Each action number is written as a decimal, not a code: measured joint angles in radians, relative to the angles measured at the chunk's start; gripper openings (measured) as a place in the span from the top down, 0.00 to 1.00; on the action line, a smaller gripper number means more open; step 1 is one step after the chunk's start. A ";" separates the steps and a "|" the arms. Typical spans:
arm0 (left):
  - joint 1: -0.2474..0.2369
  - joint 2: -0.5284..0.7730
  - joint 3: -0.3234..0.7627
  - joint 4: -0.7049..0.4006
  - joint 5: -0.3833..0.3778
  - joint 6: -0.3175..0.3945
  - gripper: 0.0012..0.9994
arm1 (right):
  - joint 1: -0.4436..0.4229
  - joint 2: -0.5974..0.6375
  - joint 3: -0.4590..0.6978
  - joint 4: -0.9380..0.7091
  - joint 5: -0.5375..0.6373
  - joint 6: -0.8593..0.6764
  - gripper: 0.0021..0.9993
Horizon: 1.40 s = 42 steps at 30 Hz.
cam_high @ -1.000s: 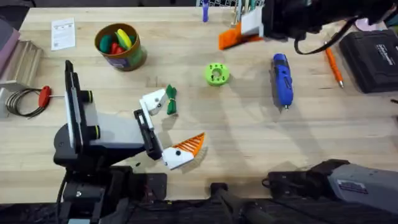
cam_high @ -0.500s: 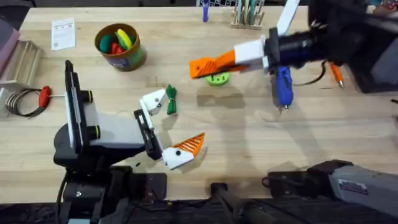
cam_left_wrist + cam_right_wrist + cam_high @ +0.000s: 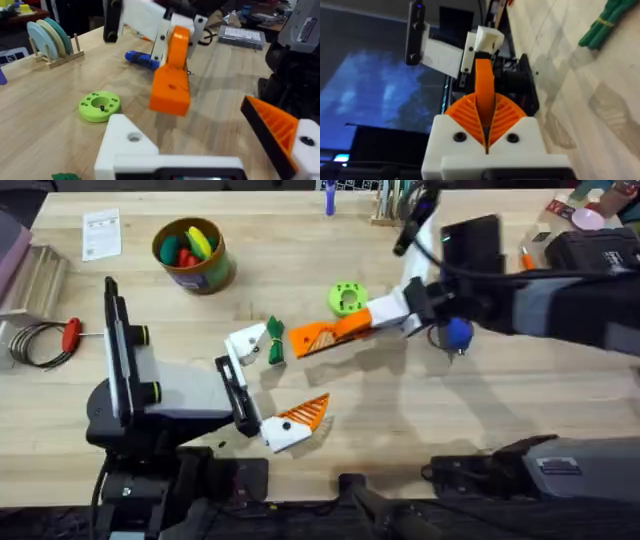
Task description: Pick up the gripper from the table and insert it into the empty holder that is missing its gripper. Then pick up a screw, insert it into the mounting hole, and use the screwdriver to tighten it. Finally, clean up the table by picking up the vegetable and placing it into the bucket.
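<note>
Right gripper point(image 3: 300, 340): reaching across table centre, jaws closed, grasping loose orange gripper finger | left gripper point(image 3: 270, 390): resting low, jaws spread wide, nothing between | vegetable point(image 3: 275, 340): lying on table between both grippers | screwdriver point(image 3: 457, 332): lying under right arm | bucket point(image 3: 192, 255): standing far left, well apart.

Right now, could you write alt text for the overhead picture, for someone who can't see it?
The right gripper, white with orange fingers closed on a loose orange gripper finger, reaches across a wooden table toward a small green toy vegetable. The left gripper rests open beside it. A lime-green disc, a blue screwdriver and a tin bucket of toys sit farther back.
</note>
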 joint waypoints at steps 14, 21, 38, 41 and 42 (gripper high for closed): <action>0.000 0.000 0.000 0.000 0.000 0.000 0.01 | 0.129 0.095 -0.002 0.129 -0.057 0.156 0.99; 0.000 0.000 0.000 0.000 0.000 0.000 0.01 | 0.139 0.096 0.013 0.145 -0.041 0.220 0.99; 0.000 0.000 0.000 0.000 0.000 0.000 0.01 | 0.173 0.186 0.077 0.232 -0.025 0.249 0.99; 0.000 0.000 0.000 0.000 0.000 0.000 0.01 | 0.175 0.186 0.079 0.233 -0.017 0.249 0.99; 0.000 0.000 0.000 0.000 0.000 0.000 0.01 | 0.175 0.186 0.079 0.233 -0.012 0.249 0.99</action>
